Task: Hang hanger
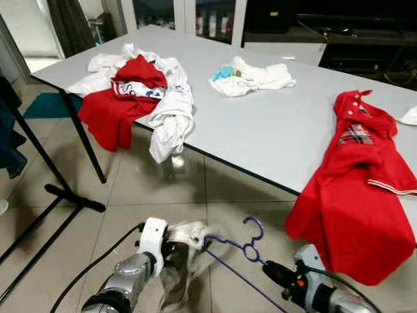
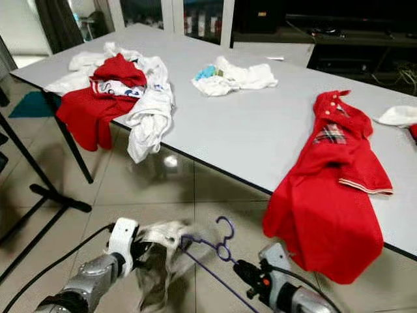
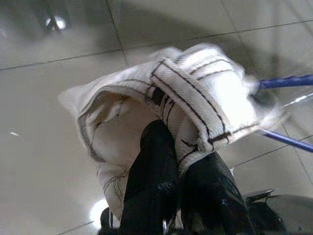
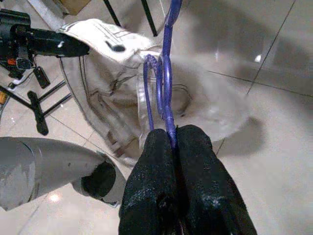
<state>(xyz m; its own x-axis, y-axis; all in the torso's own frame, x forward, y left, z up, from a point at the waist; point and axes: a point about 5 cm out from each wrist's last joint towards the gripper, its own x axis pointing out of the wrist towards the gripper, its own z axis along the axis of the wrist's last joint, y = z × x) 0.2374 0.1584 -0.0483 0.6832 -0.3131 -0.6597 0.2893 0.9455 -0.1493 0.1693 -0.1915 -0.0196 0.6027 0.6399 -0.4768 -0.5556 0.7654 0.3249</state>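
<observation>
A purple wire hanger (image 1: 251,246) hangs low over the tiled floor in front of the table, its hook pointing up. My right gripper (image 1: 270,268) is shut on the hanger (image 4: 166,110) just below the hook. A white garment (image 1: 186,238) with dark stitching hangs from my left gripper (image 1: 174,248), which is shut on its cloth (image 3: 195,98). The garment sits against the hanger's left arm, blurred in the eye views. Whether the hanger's arm is inside the garment I cannot tell.
A grey table (image 1: 273,124) stands ahead. On it lie a red polo shirt (image 1: 358,182) drooping over the near edge, a pile of red and white clothes (image 1: 140,98) at the left corner, and a small white bundle (image 1: 251,77). A black rack's feet (image 1: 65,195) stand left.
</observation>
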